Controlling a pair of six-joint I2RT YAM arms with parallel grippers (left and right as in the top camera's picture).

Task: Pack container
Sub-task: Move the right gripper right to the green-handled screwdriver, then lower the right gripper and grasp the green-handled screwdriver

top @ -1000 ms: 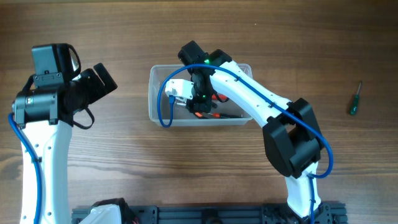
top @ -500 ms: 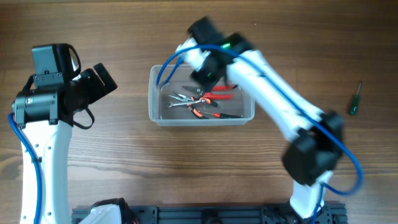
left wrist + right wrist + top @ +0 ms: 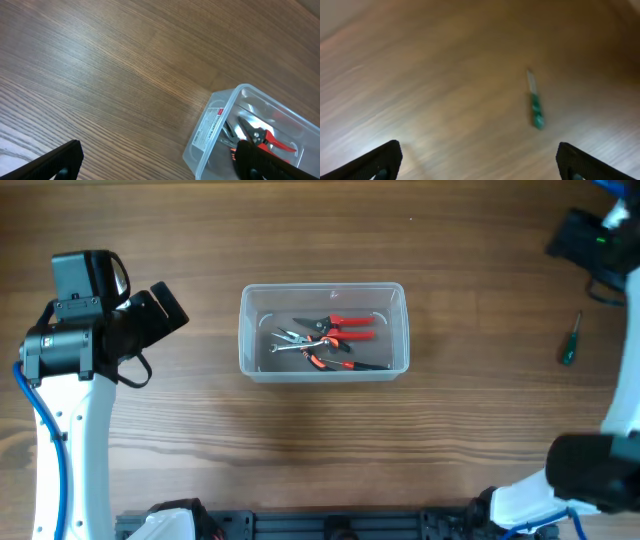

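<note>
The clear plastic container (image 3: pixel 244 340) stands mid-table with several hand tools in it, among them red-handled pliers (image 3: pixel 345 330). My left gripper (image 3: pixel 160 169) hovers open to the container's left. Its wrist view shows the tub's labelled end wall (image 3: pixel 211 126) and a red handle (image 3: pixel 274 141) inside. A green-handled screwdriver (image 3: pixel 570 340) lies on the wood at the far right. My right gripper (image 3: pixel 480 169) is open and empty above the table, with the screwdriver (image 3: pixel 536 111) ahead of it, blurred. From overhead, the right gripper (image 3: pixel 578 240) sits at the top right corner.
Wood-grain table all round. The left arm's body (image 3: pixel 75 350) stands at the left edge, and the right arm's base (image 3: pixel 590 480) at the lower right. A dark rail (image 3: pixel 330 525) runs along the front edge.
My right gripper rose from the container, then swung out and far right toward the screwdriver, opening on the way. The left arm stayed still.
</note>
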